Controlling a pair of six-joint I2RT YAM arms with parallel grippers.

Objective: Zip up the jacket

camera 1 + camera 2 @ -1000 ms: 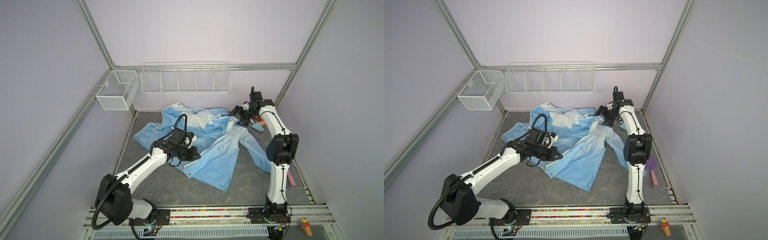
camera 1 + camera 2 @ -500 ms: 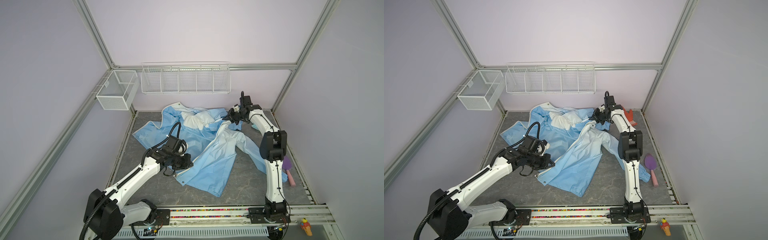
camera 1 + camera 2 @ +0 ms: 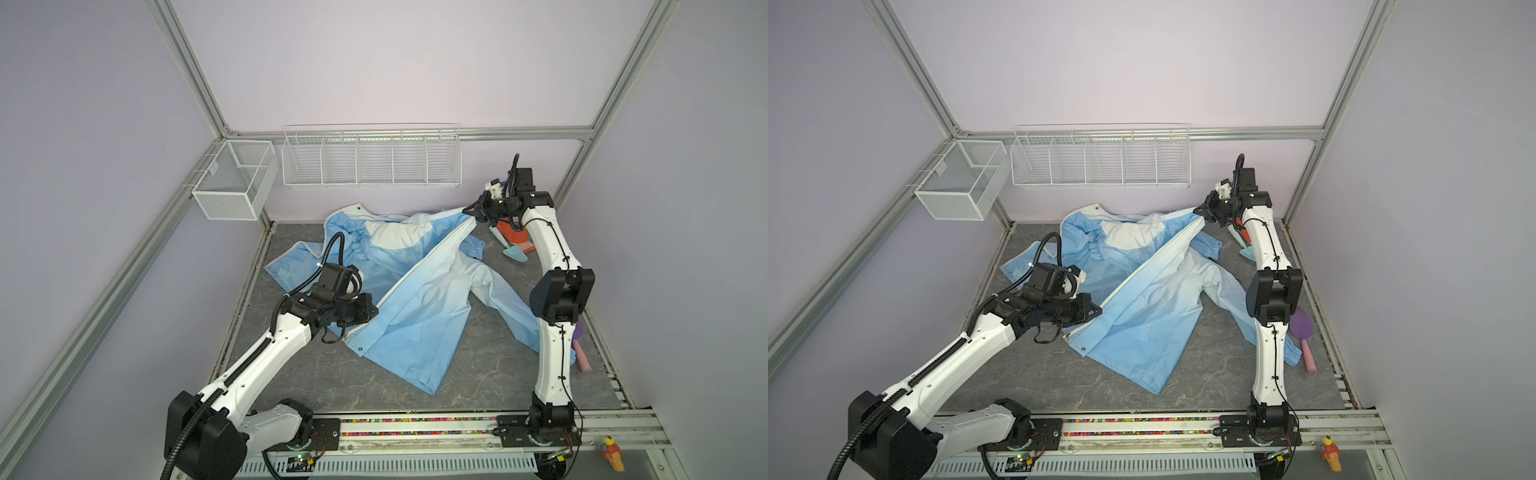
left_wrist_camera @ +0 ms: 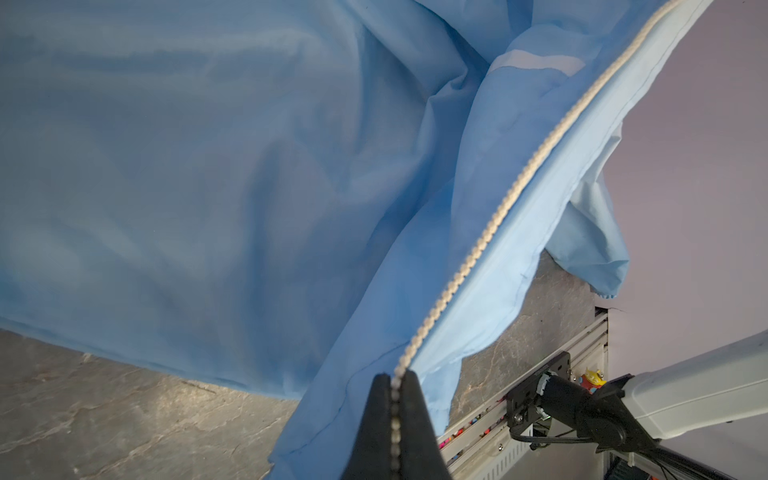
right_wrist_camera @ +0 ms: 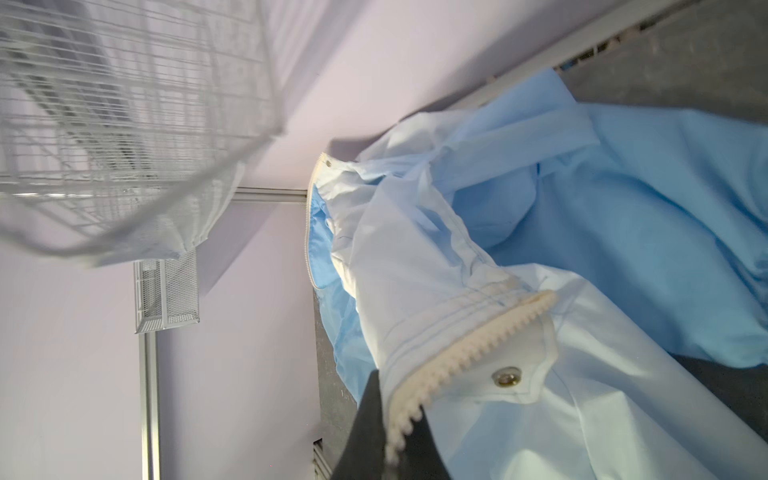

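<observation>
**Top views.** The jacket (image 3: 415,299) lies spread on the desk (image 3: 478,374), unzipped. One front edge, with its zipper (image 3: 419,266), is pulled into a straight line between the two sets of jaws. The left jaws, on the left arm (image 3: 286,332), are at the hem end, low over the desk. The right jaws, on the right arm (image 3: 548,249), are at the collar end and hold it up off the desk. Both top views show the same line (image 3: 1142,270).

**Left wrist.** The jaws are together, clamped on the zipper teeth (image 4: 395,399). The teeth run straight away from the jaws, and blue cloth hangs to either side.

**Right wrist.** The jaws are together, clamped on the jacket's edge where the top of the zipper (image 5: 457,353) enters them. A snap button (image 5: 505,377) sits just beside them. A second toothed edge (image 5: 308,232) hangs well beyond the jaws, apart from the held one.

**Step (judgement).** One zipper half is being tensioned and the halves are not yet joined. The next move calls for bringing the loose half to the hem-end jaws and seating its pin in the slider without losing tension.

**Not resolved.**
- No view shows the slider or the bottom pin.
- In the top views the wrist housings cover the left jaws' tips.
- The loose half's lower end is buried in folds.
- An orange thing (image 3: 513,232) behind the right arm is partly blocked.
</observation>
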